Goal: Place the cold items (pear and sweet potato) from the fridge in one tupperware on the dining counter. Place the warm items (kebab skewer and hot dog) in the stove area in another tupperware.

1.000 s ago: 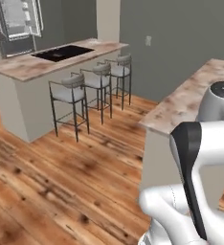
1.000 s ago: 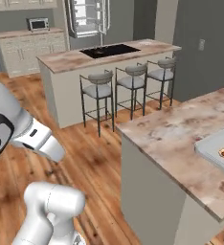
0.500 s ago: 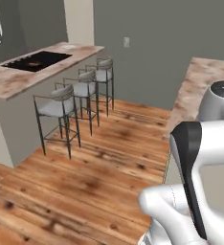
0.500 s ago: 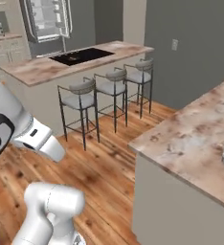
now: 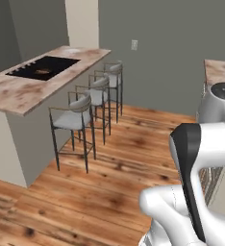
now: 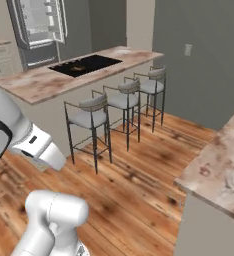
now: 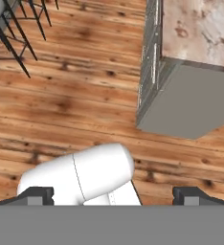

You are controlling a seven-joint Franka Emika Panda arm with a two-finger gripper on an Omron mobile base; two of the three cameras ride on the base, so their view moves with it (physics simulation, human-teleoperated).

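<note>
Right base view looks across the warm wooden plank floor (image 6: 139, 185) toward the long marble-topped island surface (image 6: 44, 82), which carries a black inset cooktop (image 6: 86, 65) with a small orange-brown item on it, too small to name, possibly one of the warm foods. Three grey-seated metal bar stools (image 6: 124, 102) stand in a row along the near side of that island, and the stainless steel fridge (image 6: 36, 25) stands behind it with its door apparently open. Beside the robot, well apart from the island, is the corner of a second speckled marble surface (image 7: 200, 28), probably the dining counter; no tupperware can be seen on the part that shows. In the hand view the pincer (image 7: 114, 196) points down at the floor with its two dark tips set wide apart and nothing between them. I judge this a travel step, nothing now carried. The next move calls for driving up to the island by the cooktop, or round it to the fridge, then reaching for the next item.
</note>
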